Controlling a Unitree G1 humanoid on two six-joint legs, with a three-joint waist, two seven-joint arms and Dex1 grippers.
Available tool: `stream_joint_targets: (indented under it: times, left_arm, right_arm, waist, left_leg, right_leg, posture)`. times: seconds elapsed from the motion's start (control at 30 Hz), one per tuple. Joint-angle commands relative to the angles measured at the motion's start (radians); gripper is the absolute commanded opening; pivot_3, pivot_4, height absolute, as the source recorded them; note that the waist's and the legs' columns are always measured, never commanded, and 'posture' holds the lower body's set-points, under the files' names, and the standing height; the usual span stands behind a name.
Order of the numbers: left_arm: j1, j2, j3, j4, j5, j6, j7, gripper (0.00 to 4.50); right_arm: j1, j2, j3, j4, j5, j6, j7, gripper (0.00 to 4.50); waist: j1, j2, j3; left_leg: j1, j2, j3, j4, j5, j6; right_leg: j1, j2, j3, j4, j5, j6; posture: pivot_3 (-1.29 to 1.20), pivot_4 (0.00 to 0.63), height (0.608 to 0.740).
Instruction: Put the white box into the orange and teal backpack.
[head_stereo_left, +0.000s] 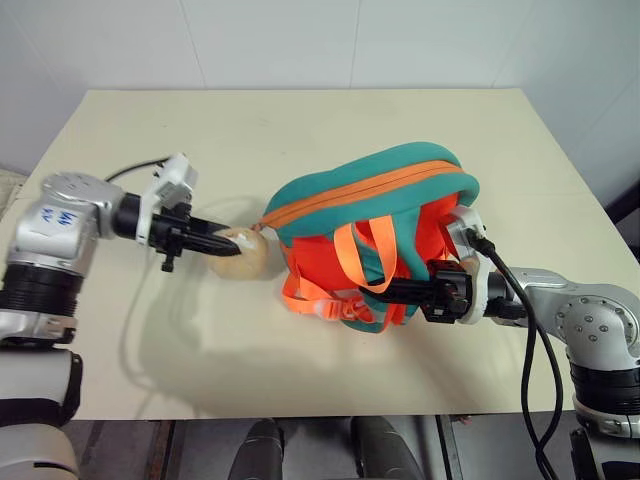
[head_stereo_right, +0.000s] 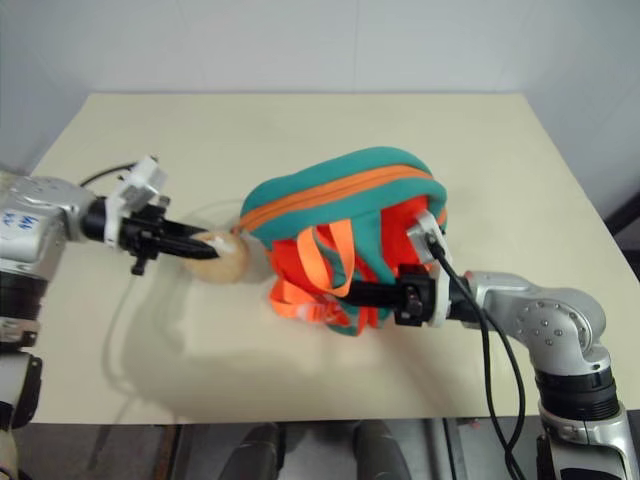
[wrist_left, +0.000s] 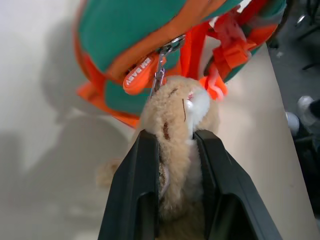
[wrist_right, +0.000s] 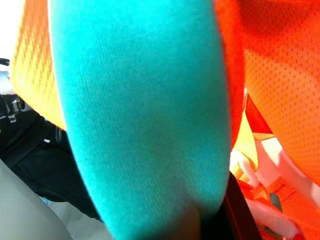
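so the orange and teal backpack (head_stereo_left: 375, 235) is sitting roughly mid-worktop (head_stereo_left: 300, 130), lying on its side with the orange straps (head_stereo_left: 355, 255) hanging down toward the near edge, and the zipper line running along the top looks shut. the white box isn't anywhere i can spot, so my guess is it's already inside or it's hidden behind the bag, can't say which.

the left gripper (head_stereo_left: 222, 240) is pinching the tan plush hamster toy (wrist_left: 180, 130) that's clipped to the zipper end, jaws narrow and squeezing the fur between them. the right gripper (head_stereo_left: 395, 293) is reaching in from the other side with its jaws closed down on the teal trim and strap area at the bag's lower edge.

what's worrying me: the plush is soft and squishy, so if the left arm is tugging on it to work the zipper, the fur could just be slipping out of the jaws. the little metal clip (wrist_left: 161, 72) is also taking all the load, and it could be twisting or popping off. and if the right side is only holding fabric, the whole bag could be sliding or folding instead of the zipper moving. those loose straps look ready to be snagging a finger too.
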Motion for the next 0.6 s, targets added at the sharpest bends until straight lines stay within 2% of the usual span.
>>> stream_joint_targets:
  times: [0.03, 0.17, 0.27, 0.33, 0.53, 0.57, 0.6]
  left_arm:
    - [0.021, -0.044, 0.002, 0.076, 0.079, -0.051, 0.082, 0.63]
    - [0.009, -0.148, 0.024, 0.125, 0.107, -0.133, 0.185, 0.63]
    - [0.018, -0.191, 0.053, 0.073, 0.106, -0.203, 0.224, 0.63]
    - [0.025, -0.197, 0.079, 0.018, 0.092, -0.229, 0.23, 0.63]
    - [0.043, -0.145, 0.146, -0.187, 0.038, -0.137, 0.23, 0.63]
    - [0.044, -0.136, 0.152, -0.218, 0.035, -0.12, 0.234, 0.96]
    - [0.042, -0.134, 0.16, -0.238, 0.044, -0.124, 0.254, 1.3]
  right_arm:
    - [0.0, 0.007, -0.027, -0.027, 0.034, -0.003, -0.008, 0.0]
    - [-0.013, 0.019, -0.025, -0.021, 0.04, -0.002, -0.02, 0.0]
    - [-0.022, 0.023, -0.025, -0.019, 0.036, -0.008, -0.024, 0.0]
    - [-0.03, 0.024, -0.029, -0.017, 0.037, -0.01, -0.03, 0.0]
    - [-0.042, 0.014, -0.047, -0.033, 0.017, -0.03, -0.051, 0.0]
    - [-0.048, 0.015, -0.05, -0.034, 0.011, -0.034, -0.063, 0.0]
    - [-0.052, 0.012, -0.051, -0.038, 0.003, -0.038, -0.07, 0.34]
  waist:
    - [0.002, 0.0, 0.0]
    - [0.011, 0.0, 0.0]
    - [0.021, 0.0, 0.0]
    - [0.024, 0.0, 0.0]
    - [0.023, 0.0, 0.0]
    - [0.021, 0.0, 0.0]
    - [0.019, 0.0, 0.0]
  left_leg:
    - [0.0, 0.0, 0.0, 0.0, 0.0, 0.0]
    - [0.001, 0.0, 0.0, 0.001, 0.0, 0.0]
    - [0.002, 0.0, 0.0, 0.001, 0.0, 0.0]
    - [0.002, 0.0, 0.0, 0.001, 0.001, 0.0]
    - [0.0, -0.001, 0.0, 0.001, 0.001, 0.0]
    - [-0.001, -0.001, 0.0, 0.0, 0.001, 0.0]
    - [-0.001, -0.001, 0.0, 0.0, 0.001, 0.0]
  right_leg:
    - [0.0, 0.0, 0.0, 0.0, 0.0, 0.0]
    - [0.001, 0.0, 0.0, 0.0, 0.0, 0.0]
    - [0.002, 0.0, 0.0, 0.0, 0.001, 0.001]
    - [0.002, -0.001, 0.0, 0.0, 0.001, 0.001]
    - [0.001, -0.001, 0.0, -0.001, 0.001, 0.001]
    - [0.0, -0.001, 0.0, -0.001, 0.001, 0.001]
    - [-0.001, -0.001, 0.0, -0.001, 0.001, 0.001]
  posture:
    - [0.0, 0.15, 0.74]
    - [0.0, 0.15, 0.74]
    - [0.0, 0.15, 0.74]
    - [0.0, 0.15, 0.74]
    - [0.0, 0.15, 0.74]
    - [0.0, 0.15, 0.74]
    - [0.0, 0.15, 0.74]
